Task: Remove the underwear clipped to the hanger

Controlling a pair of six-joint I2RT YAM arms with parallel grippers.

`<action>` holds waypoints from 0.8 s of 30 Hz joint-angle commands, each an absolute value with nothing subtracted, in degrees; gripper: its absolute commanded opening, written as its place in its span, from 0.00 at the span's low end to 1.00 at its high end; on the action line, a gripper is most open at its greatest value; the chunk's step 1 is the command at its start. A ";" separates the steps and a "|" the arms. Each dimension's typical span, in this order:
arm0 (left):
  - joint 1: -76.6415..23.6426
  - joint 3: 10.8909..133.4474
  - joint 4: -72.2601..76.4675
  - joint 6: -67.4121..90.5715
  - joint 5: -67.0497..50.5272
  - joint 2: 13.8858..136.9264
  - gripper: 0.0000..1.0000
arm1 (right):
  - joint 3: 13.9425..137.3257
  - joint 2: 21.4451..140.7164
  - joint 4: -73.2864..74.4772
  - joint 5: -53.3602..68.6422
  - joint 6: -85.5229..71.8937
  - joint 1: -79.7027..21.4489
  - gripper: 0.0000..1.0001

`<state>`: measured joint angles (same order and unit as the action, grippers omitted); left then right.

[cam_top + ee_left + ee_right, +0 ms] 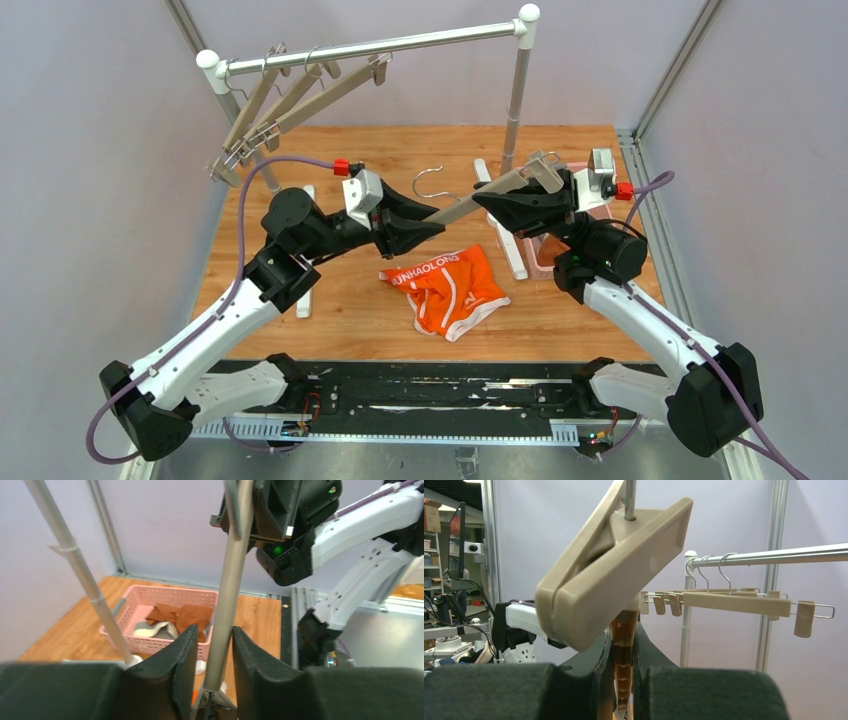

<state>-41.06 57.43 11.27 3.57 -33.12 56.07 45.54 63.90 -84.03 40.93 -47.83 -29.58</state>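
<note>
Between my 2 grippers hangs the bare clip hanger (470, 205): left gripper (428, 228) closing on it, right gripper (487, 200) clamped on it. Orange briefs (447, 288) lie loose on table (340, 300), soft, light; pinch waistband.

The wooden table (350, 310) carries orange underwear (446, 290), a pink basket (165, 600).

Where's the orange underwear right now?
In the top view, the orange underwear lies crumpled on the table near centre, below the hanger between the left gripper and right gripper.
</note>
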 commanded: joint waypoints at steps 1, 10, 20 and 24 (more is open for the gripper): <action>-41.22 59.12 13.87 5.24 -36.32 57.05 0.19 | 47.29 62.97 -87.02 40.44 -48.17 -30.23 0.01; -41.22 65.40 -0.05 4.14 -31.78 55.68 0.00 | 44.69 61.79 -81.09 37.73 -44.77 -30.23 0.35; -41.19 83.00 -41.79 -5.28 -3.79 58.98 0.00 | 42.94 52.56 -33.08 31.75 -17.09 -32.64 0.65; -41.14 86.86 -49.65 -6.09 2.85 62.54 0.00 | 45.71 51.75 -6.44 16.04 -2.16 -41.15 0.66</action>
<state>-41.28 83.64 -35.38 -3.22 -8.60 58.94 42.98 52.27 -37.06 30.00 -21.63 -34.44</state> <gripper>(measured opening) 0.082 0.657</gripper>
